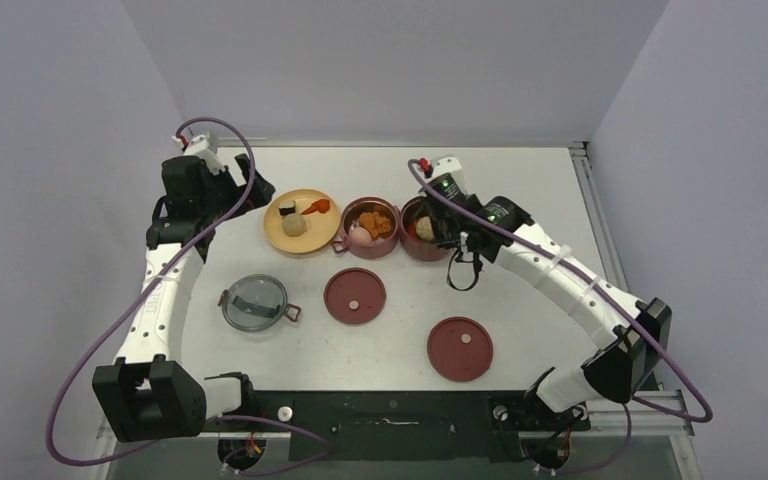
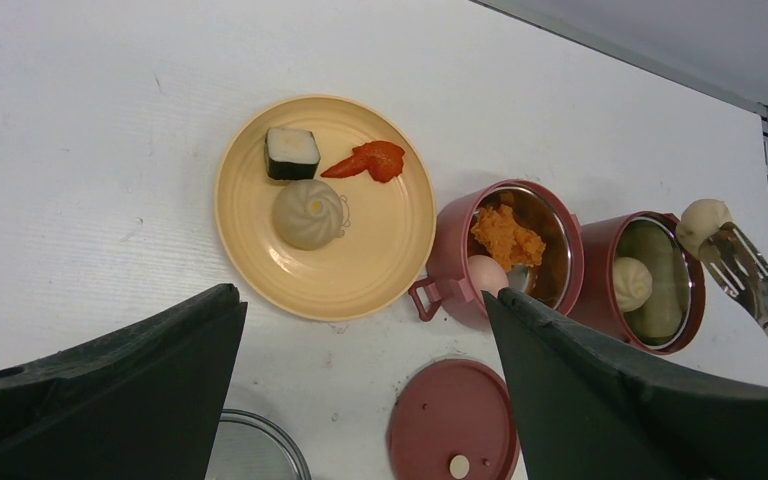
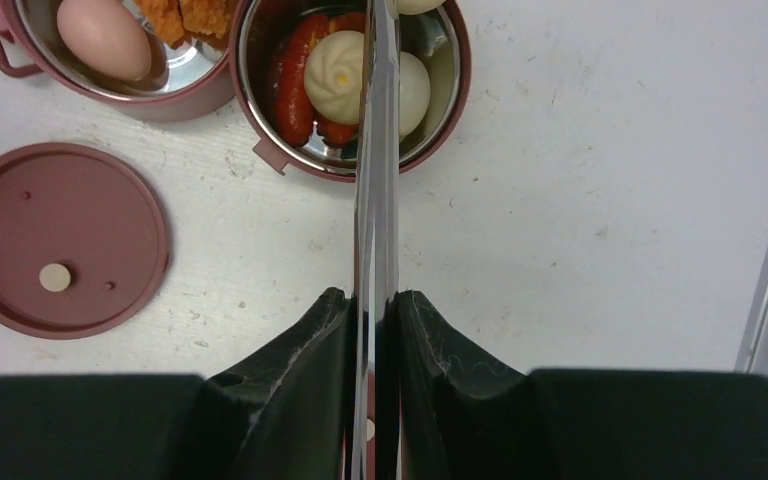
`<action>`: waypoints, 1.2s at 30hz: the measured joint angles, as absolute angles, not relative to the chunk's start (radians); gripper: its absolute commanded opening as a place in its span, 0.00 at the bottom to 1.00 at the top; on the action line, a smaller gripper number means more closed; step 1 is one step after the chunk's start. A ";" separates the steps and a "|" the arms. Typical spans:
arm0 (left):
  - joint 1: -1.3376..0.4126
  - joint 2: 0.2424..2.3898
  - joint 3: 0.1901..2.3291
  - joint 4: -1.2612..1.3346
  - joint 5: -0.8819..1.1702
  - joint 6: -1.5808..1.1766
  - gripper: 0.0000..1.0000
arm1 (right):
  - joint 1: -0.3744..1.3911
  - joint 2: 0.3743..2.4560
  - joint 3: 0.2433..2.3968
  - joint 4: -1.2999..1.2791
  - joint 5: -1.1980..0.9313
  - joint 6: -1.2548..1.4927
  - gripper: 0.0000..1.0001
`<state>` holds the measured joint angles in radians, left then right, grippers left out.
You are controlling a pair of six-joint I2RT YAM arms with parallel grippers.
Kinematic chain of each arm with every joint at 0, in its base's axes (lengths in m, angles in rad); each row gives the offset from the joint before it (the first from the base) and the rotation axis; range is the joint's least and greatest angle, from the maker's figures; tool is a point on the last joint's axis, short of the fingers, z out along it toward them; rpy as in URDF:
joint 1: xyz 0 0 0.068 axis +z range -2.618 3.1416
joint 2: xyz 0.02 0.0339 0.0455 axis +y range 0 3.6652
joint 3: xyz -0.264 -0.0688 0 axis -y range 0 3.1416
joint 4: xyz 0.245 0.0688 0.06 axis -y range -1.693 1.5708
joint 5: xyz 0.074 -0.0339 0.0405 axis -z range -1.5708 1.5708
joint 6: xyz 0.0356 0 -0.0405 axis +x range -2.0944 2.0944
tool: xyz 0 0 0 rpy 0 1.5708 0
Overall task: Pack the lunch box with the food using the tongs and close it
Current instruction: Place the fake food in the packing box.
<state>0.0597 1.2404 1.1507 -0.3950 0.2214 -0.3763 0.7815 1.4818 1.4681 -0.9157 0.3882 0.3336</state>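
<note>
1. Now the right fingers [image 3: 322, 335] are squeezing the tongs [image 3: 375, 150] tight, pressing both thin arms together.
2. The tongs' tips are pinching a pale round bun [image 2: 705, 222] over the rim of the right lunch box bowl [image 2: 592, 285].
3. To do this well, I think they should be moving over the bowl's middle, going low, then letting go slowly.
4. The left fingers [image 2: 140, 370] are hanging wide apart, holding nothing, above the table [image 2: 80, 120] near the yellow plate [image 2: 380, 265].

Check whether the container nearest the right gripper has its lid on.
Off: the container shows food inside; two maroon lids lie on the table.
</note>
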 measured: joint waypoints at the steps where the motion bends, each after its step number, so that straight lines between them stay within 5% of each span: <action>1: 0.060 1.240 1.151 -0.395 0.222 -0.378 0.97 | 0.756 1.467 1.468 -0.915 0.365 0.337 0.13; 14: 0.060 1.240 1.151 -0.392 0.233 -0.382 0.97 | 0.612 1.391 1.378 -0.917 0.110 0.378 0.12; 36: 0.060 1.240 1.151 -0.392 0.237 -0.382 0.97 | 0.456 1.363 1.311 -0.925 -0.019 0.406 0.11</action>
<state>0.0597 1.2404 1.1507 -0.3920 0.2367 -0.3817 0.4564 1.3628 1.3106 -0.9249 -0.0189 0.4061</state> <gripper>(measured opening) 0.971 0.215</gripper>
